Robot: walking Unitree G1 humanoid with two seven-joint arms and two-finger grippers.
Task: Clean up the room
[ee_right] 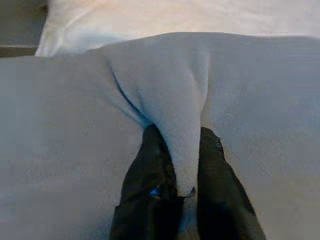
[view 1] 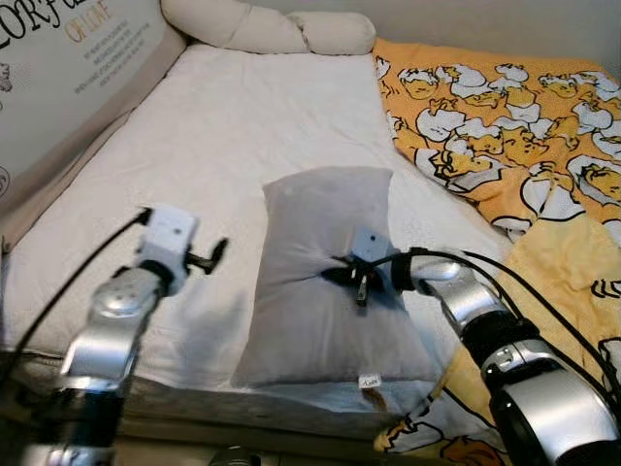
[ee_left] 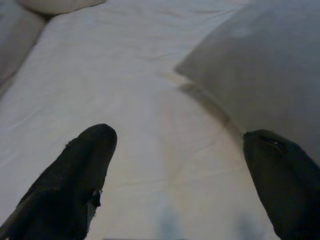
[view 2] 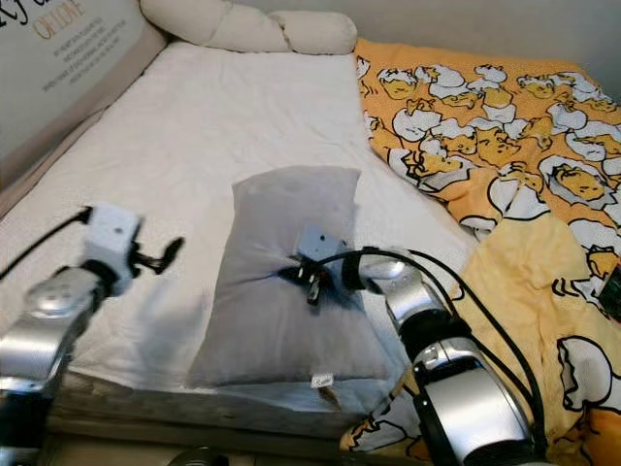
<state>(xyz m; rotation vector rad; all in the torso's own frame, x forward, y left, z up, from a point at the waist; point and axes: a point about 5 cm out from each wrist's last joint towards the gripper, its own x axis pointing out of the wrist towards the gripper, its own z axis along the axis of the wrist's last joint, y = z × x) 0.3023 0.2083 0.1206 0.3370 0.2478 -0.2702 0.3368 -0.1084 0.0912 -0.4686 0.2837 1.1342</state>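
On the white mattress, a grey pillow is lying lengthwise near the bed's foot edge, and everything else is placed around it. My right gripper is resting on the middle of the pillow, its two black fingers pressing together on a raised fold of the grey fabric, which is bunching into creases around them. My left gripper is hovering just beside the pillow's left edge, over bare sheet, its fingers standing wide apart with nothing between them. Beyond the pillow's right side, an orange blanket printed with cartoon ducks is lying rumpled, spilling over the mattress edge near my right arm. Past the pillow's far end, two cream bolster cushions are sitting against the wall. Left of the pillow, a padded bed side panel with printed lettering is running along the mattress.
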